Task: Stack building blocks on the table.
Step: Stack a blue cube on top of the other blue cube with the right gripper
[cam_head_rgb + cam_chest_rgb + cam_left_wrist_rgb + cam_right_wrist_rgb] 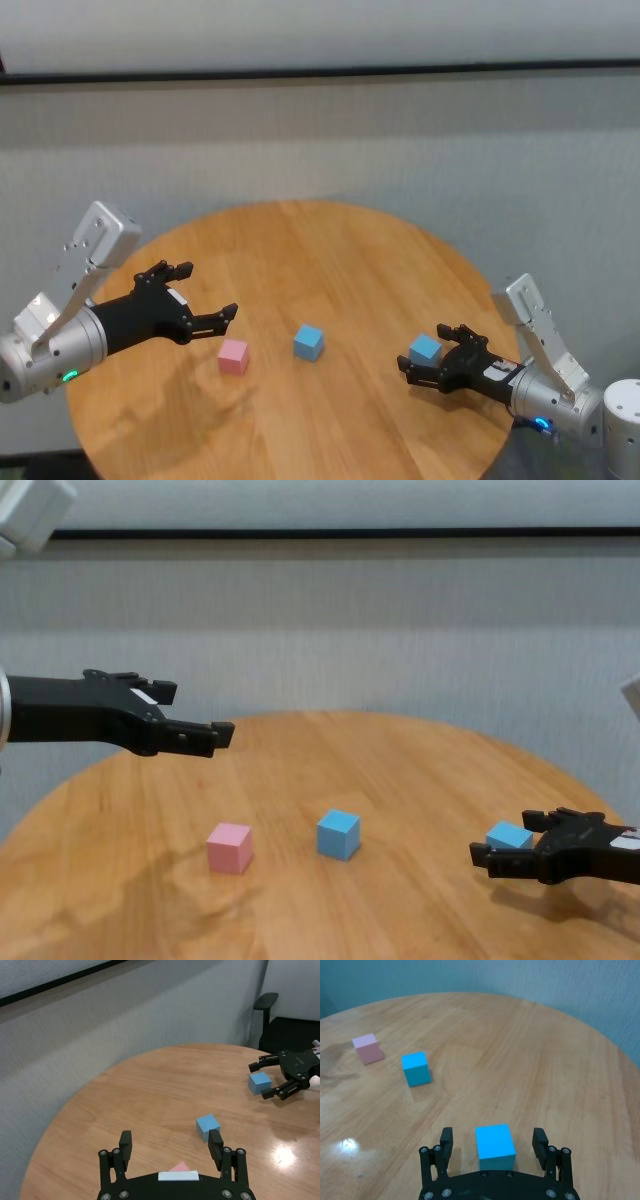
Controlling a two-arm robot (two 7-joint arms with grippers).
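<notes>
On the round light-brown wooden desk (pixel 330 250) we list: right pincer (pixel 495 1146) low, fingers apart around one light blue matte cube (pixel 494 1146), ready to clamp; second blue cube (pixel 308 342) and pink cube (pixel 233 356) beyond; left pincer (pixel 196 297) apart, raised above the pink cube

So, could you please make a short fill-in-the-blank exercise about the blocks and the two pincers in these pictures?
1. The table holds ___ blocks in all.
2. The block nearest the left pincer has the colour ___.
3. The right pincer has its open fingers on either side of a ___ block.
4. The middle block stands ___ from the pink block, not touching it.

Missing words: three; pink; blue; apart
</notes>
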